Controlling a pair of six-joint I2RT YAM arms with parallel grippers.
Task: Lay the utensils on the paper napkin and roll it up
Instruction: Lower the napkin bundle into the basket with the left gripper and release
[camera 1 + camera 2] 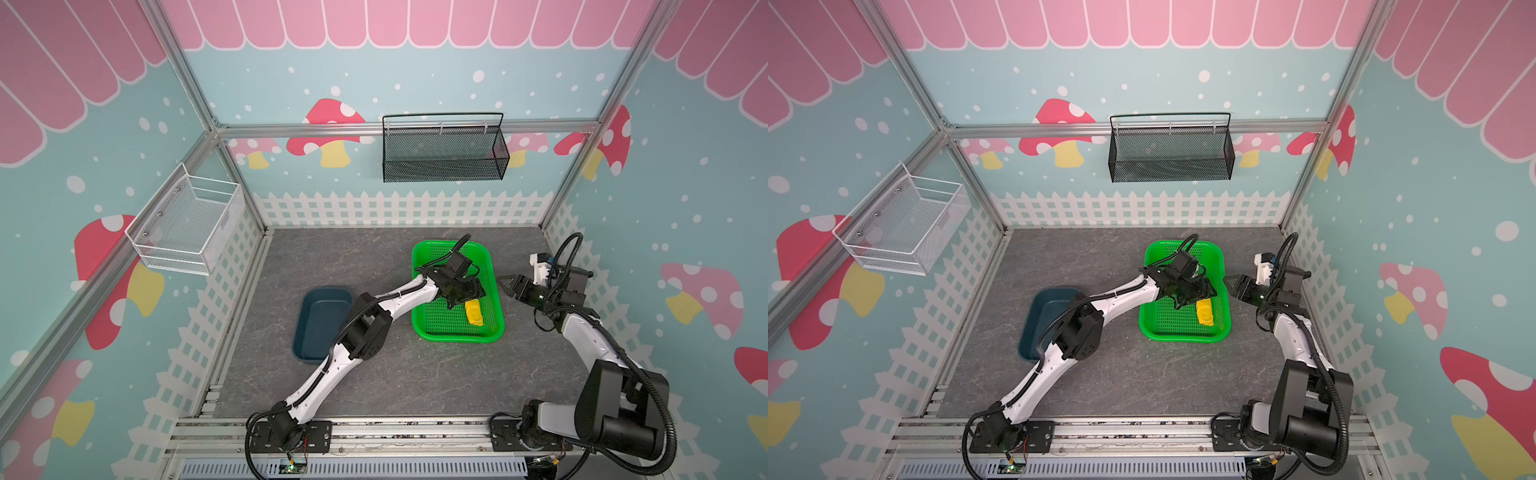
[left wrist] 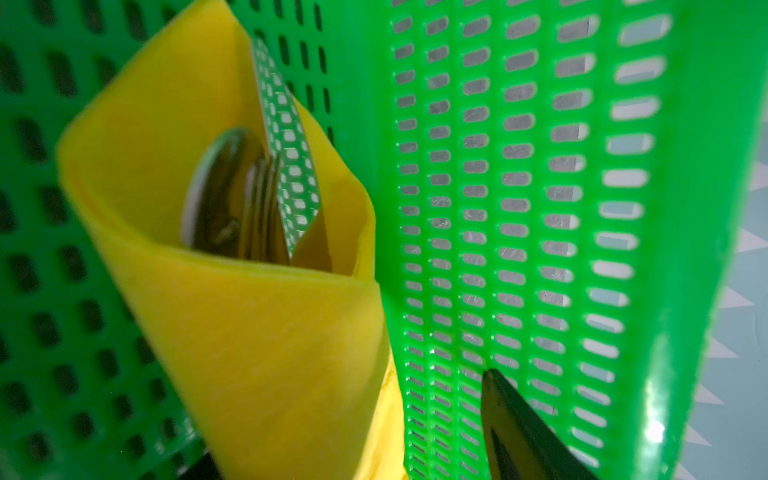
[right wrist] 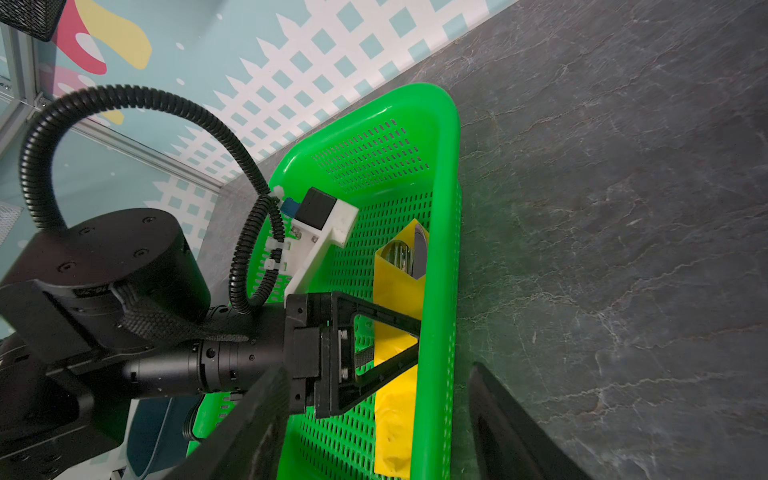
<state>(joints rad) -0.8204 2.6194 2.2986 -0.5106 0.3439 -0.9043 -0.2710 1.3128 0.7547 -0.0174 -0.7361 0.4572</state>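
Rolled napkin [image 2: 266,353], utensils [image 2: 232,195] tucked inside, lies in the basket [image 2: 685,208]. Around it the left gripper [image 3: 419,338] stands spread, not pinching; the right gripper [image 1: 503,286] hangs spread and empty beside the basket. Rolling looks done; next, I'd say, the left closes again.

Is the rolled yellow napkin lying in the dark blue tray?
No, in a top view the rolled yellow napkin lies inside the green perforated basket, well apart from the dark blue tray.

top pair: high, looking down, whole table [image 1: 415,374] | L wrist: close on basket [image 2: 690,208] | R wrist: side-on, same basket
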